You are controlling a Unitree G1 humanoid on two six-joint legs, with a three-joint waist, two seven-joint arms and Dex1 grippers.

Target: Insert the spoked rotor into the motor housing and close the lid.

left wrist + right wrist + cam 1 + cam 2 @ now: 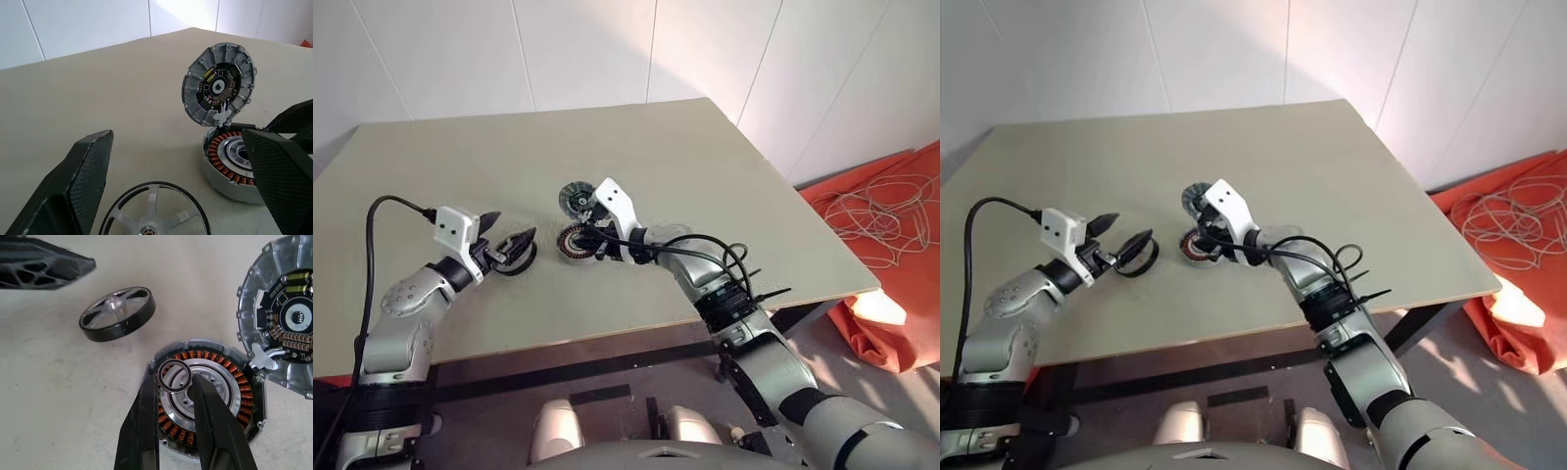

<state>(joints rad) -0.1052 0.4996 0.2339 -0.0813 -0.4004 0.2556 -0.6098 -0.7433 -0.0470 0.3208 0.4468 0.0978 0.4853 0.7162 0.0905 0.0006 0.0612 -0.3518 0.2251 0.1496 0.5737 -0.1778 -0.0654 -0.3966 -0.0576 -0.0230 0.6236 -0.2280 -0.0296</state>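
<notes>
From the head views, the left hand (506,249) is standing wide with nothing between its fingers, the spoked rotor (517,257) lying flat on the table (705,166) just at its fingertips. The right hand (1203,242) is hanging over the motor housing (575,241), fingers narrow, with the lid (575,200) tilted up on its hinge just beyond.

In the left wrist view, the rotor is lying low between the two spread fingers (83,181), not gripped, while the housing is sitting ahead and to one side, partly behind one finger, its copper windings (222,152) exposed and the lid propped open above.

In the right wrist view, the narrow fingers (142,421) are pinching a small thin black ring (174,376) directly over the housing's silvery centre. The rotor is resting well off to the side, near the left hand.

The risks, as I judge them: the slim ring is held only by its edge, so it may slip or land crooked; a crooked ring would likely keep the rotor from seating. The right hand is also crowding the hinge, and a nudge could drop the lid early.
</notes>
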